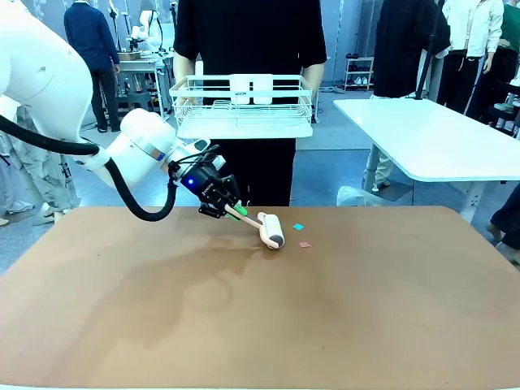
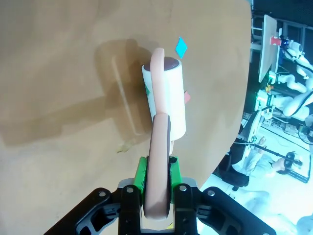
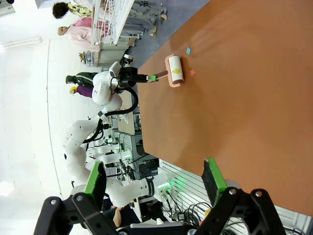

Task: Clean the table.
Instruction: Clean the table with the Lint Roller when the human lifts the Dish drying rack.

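Front view: the left tool [image 1: 234, 210] pinches the pink handle of a white lint roller [image 1: 270, 230] at the far middle of the smooth terracotta matte counter [image 1: 325, 309]. Sweeping seems in hand; next, roll onto the small teal paper scrap [image 1: 298, 227] and pink scrap [image 1: 305, 244] just beside. Left wrist view: green pads [image 2: 141, 171] clamp the handle. Right wrist view: the right tool [image 3: 154, 178] hangs spread. Beyond, a person holds a white wire rack [image 1: 242, 110].

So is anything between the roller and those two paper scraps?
Nothing visible. The left gripper holds the roller down on the table, and only bare surface lies between it and the teal scrap and pink scrap.
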`<state>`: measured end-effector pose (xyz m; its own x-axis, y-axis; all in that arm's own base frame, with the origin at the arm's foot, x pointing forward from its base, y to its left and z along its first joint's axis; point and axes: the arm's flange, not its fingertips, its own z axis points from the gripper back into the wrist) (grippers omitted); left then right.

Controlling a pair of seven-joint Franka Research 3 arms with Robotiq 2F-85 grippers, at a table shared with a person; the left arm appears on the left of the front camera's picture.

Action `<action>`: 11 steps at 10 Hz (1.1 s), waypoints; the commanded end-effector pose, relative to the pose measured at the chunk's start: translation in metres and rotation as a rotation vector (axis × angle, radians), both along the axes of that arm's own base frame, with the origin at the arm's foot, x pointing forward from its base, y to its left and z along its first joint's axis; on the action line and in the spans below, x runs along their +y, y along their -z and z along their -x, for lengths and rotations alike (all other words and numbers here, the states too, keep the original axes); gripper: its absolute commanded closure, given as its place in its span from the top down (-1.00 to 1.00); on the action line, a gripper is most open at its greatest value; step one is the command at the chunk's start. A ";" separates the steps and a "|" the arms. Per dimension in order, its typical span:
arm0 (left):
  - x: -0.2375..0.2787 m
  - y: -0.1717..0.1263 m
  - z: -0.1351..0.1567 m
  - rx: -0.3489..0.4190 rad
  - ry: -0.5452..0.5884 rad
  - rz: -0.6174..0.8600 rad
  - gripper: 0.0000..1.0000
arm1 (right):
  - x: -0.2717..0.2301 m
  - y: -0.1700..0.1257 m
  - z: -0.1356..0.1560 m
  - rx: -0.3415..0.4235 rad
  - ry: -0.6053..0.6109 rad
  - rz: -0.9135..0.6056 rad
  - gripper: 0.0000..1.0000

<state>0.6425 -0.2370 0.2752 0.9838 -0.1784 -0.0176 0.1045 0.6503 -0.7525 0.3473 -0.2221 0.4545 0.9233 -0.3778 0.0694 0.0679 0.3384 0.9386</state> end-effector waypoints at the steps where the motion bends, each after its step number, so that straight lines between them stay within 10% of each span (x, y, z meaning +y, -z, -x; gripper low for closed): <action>1: -0.025 0.049 0.017 0.088 0.095 -0.088 -0.57 | 0.000 -0.003 0.002 -0.008 0.001 -0.006 1.00; 11: -0.097 0.079 0.010 0.144 0.197 -0.073 -0.57 | 0.000 -0.003 0.002 -0.008 0.001 -0.006 1.00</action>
